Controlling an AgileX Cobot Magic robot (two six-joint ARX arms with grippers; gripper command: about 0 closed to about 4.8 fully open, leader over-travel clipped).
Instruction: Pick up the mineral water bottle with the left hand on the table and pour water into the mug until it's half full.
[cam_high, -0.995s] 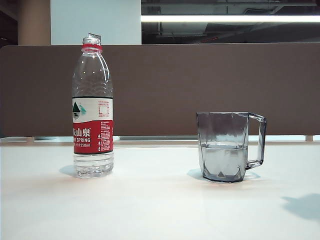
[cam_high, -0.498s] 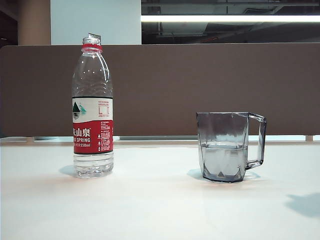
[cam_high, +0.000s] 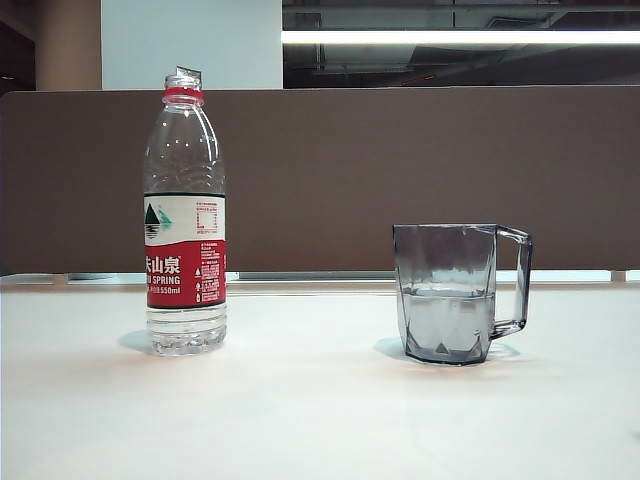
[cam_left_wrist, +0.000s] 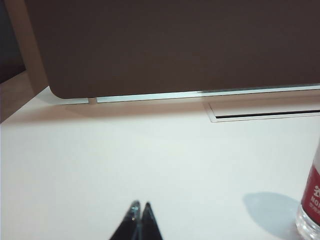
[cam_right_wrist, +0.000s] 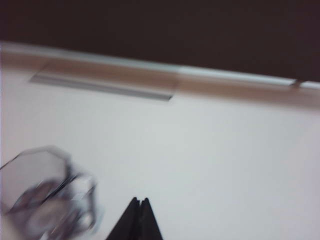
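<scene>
Black left gripper (cam_left_wrist: 139, 206) is sitting low over the table (cam_left_wrist: 125, 160), tips pinched together, holding nothing; bottle (cam_left_wrist: 312, 205) is standing just off to its side. Right gripper (cam_right_wrist: 139, 202) is also pinched shut and empty, near the mug (cam_right_wrist: 40, 195); that view is blurring. In the exterior view neither arm is showing: bottle (cam_high: 186, 215) is standing upright, uncapped, well apart from the mug (cam_high: 455, 292), which is reading about half full of water (cam_high: 445, 322). Pour is looking done. Best move: keeping both grippers clear, not nudging either vessel.
</scene>
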